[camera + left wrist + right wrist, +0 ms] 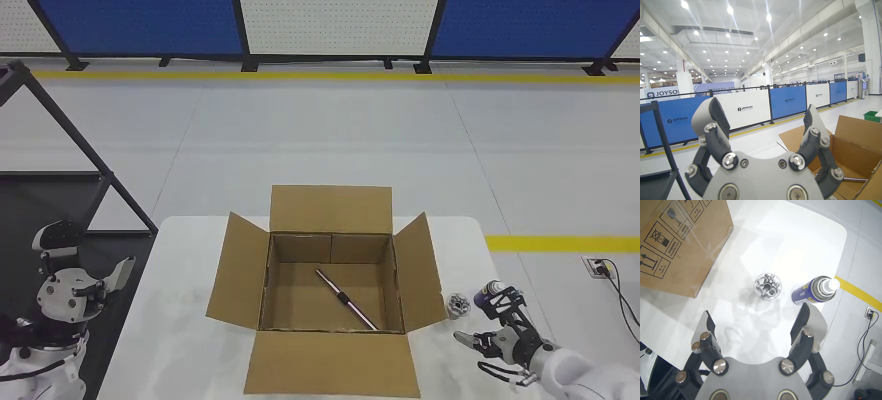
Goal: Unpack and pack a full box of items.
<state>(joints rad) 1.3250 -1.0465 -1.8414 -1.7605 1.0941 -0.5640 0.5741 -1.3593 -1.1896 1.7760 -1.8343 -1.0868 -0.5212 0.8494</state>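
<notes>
Cardboard box [330, 365] sitting on table [185, 330], flaps splayed open. Steel rod [345, 298] lying on box floor, long axis running diagonally, far-left to near-right. Likely stiff, slick, prone to rolling, so pinching mid-length across axis. Spray can [814, 291] standing upright right of box, nozzle pointing up, smooth body suiting side grip. Metal fitting [767, 286] sitting between box and can, bore facing up. Left gripper [764, 117] and right gripper [756, 321] both hanging spread apart, holding nothing.

One open cardboard box [330, 368], one thin metal rod [345, 298] lying inside it, one round metal part [767, 286], one blue spray can [810, 291], one white table [180, 300]
</notes>
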